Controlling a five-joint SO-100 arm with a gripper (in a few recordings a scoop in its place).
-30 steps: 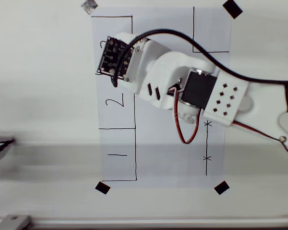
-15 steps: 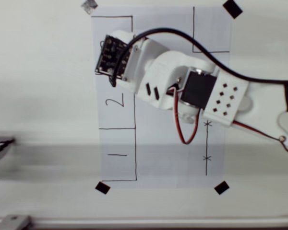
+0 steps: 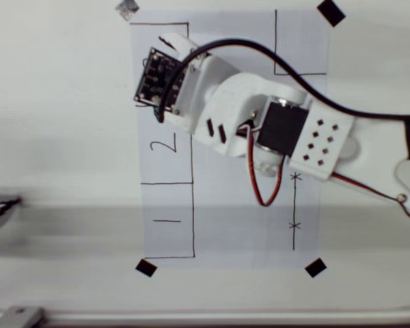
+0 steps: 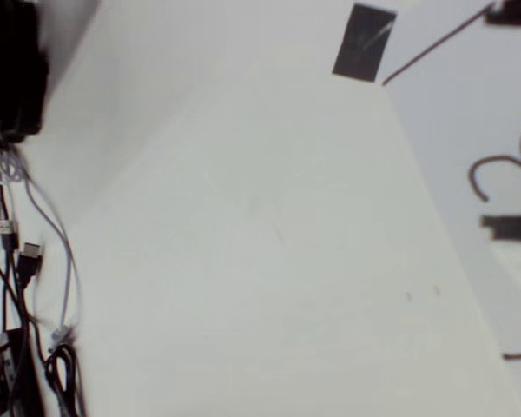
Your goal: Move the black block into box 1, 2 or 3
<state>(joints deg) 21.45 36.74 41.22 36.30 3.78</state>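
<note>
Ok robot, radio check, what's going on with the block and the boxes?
Arm hanging over the top numbered box. Tool hidden under the arm, can't tell open or shut. Block not spotted. Boxes 2 and 1 bare.

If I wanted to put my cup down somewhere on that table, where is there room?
The bare table left of the paper is free. On the paper, box 1 and the strip between it and the crossed line lie bare. The arm crowds the paper's upper half.
</note>
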